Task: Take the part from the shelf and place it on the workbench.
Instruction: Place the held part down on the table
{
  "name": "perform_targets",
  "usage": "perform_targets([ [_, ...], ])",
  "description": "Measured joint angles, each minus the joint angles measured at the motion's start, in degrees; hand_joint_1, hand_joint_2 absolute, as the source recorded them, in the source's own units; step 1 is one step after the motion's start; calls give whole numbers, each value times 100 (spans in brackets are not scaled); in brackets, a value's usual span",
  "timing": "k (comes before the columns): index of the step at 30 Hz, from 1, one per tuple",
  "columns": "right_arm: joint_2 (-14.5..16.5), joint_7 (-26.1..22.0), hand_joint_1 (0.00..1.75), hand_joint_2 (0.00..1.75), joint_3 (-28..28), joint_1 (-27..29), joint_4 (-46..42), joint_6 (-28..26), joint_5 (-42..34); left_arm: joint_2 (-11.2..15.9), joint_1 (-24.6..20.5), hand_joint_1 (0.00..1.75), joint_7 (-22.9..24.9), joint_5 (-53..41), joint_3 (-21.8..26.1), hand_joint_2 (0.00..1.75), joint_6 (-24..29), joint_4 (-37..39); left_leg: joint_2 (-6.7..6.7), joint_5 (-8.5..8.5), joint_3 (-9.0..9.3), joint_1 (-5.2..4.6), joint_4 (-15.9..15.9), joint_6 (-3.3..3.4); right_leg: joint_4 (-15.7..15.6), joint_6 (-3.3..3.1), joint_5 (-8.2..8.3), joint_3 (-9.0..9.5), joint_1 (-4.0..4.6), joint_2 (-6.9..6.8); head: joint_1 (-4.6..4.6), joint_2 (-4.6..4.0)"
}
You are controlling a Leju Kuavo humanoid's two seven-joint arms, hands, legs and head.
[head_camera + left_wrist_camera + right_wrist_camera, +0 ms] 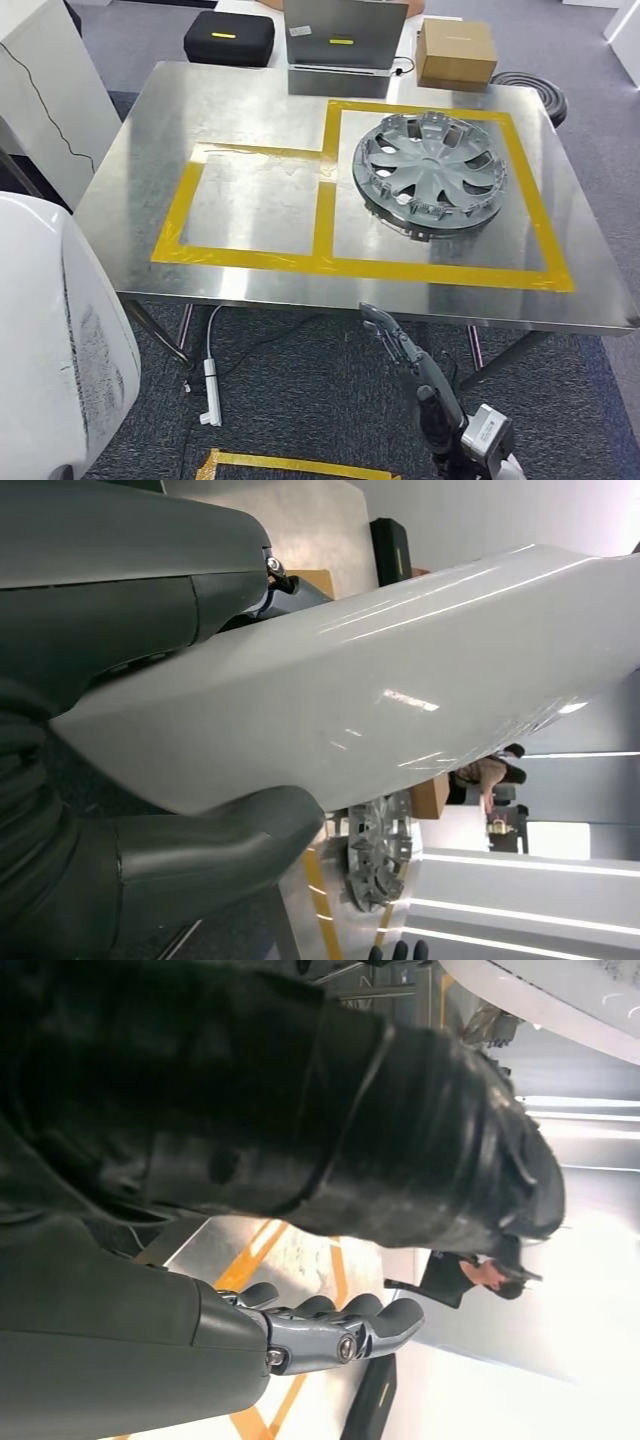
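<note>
I hold a large white panel (53,340) in the left robot hand (113,870), clamped between thumb and fingers along its near edge. I judge the panel stiff, fairly light, glossy and slippery, so grip at the edge with firm pressure. It hangs beside the counter (249,120), not yet over it. The right robot hand (400,345) hovers below the counter's front edge, empty, fingers extended and slightly apart. Count: one panel, one wheel cover (430,170) inside the right taped square, one cardboard box (456,52).
</note>
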Motion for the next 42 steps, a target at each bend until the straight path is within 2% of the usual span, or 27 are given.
perform_targets([
  [2,0,-10,0,0,-1,-1,0,11,4,2,2,175,4,-23,-1,175,11,0,2,-9,10,-10,0,12,-53,58,-31,7,-10,-5,0,0],
  [5,0,-9,0,0,1,-1,2,28,9,3,9,175,22,-52,-4,175,40,0,4,-5,21,-16,1,17,-66,214,-20,18,-26,-5,-2,0],
  [7,0,-4,0,0,2,-2,5,34,10,6,11,175,26,-52,-8,175,57,0,4,4,29,-16,2,14,-65,261,-15,21,-29,-6,-3,0],
  [16,0,84,0,0,4,-8,7,45,1,88,0,175,80,40,-25,175,163,0,4,26,84,5,-30,-17,-52,269,-18,51,-8,-9,-5,0],
  [19,0,107,0,0,6,-21,8,73,-4,183,57,175,370,119,127,175,240,7,4,31,89,9,-40,-26,-48,265,-21,51,-2,-9,-4,0],
  [21,0,132,0,0,6,-31,8,94,-2,197,170,175,760,249,604,175,-82,48,4,34,93,9,-48,-32,-46,261,-24,51,0,-9,-4,0],
  [22,0,146,0,0,6,-33,7,107,-3,117,208,175,952,302,999,175,-515,93,3,36,95,9,-53,-35,-45,260,-24,51,0,-10,-5,0],
  [25,0,214,0,0,8,-47,4,143,-7,-448,76,175,1345,297,2451,175,-2419,255,-1,43,98,9,-65,-46,-44,259,-24,54,-1,-15,-5,0],
  [27,1,246,0,0,10,-54,1,153,-8,-862,-41,175,1485,187,3238,175,-3175,315,1,43,103,9,-67,-48,-43,258,-24,55,-1,-7,-5,0],
  [30,1,247,0,0,10,-51,1,152,-6,-1333,-187,175,1742,59,4016,175,-3503,406,1,43,107,9,-67,-49,-43,257,-25,55,-1,-8,-5,0],
  [33,0,181,0,0,11,-41,11,144,-23,-1584,-555,175,2165,70,4908,175,-4063,705,-5,46,107,11,-70,-53,-43,254,-26,56,3,-22,-4,0],
  [35,0,144,0,0,14,-34,28,134,-58,-1637,-977,175,2465,57,5740,175,-4572,1076,-7,52,111,16,-77,-62,-42,252,-25,56,8,-22,-5,0],
  [37,-1,139,0,0,16,-21,44,101,-91,-1634,-1438,175,2584,-86,6472,175,-4813,1434,-6,58,117,20,-85,-72,-42,248,-23,55,11,-17,-7,0],
  [39,-3,133,0,0,19,-4,60,69,-116,-1601,-1864,175,2516,-357,7020,175,-4706,1768,-6,62,119,23,-90,-78,-41,245,-21,54,12,-15,-5,0],
  [42,-5,163,0,0,27,-1,72,67,-144,-1453,-2288,175,2395,-690,7377,175,-4193,2132,-7,64,120,25,-94,-80,-40,241,-22,55,14,-17,-5,0],
])
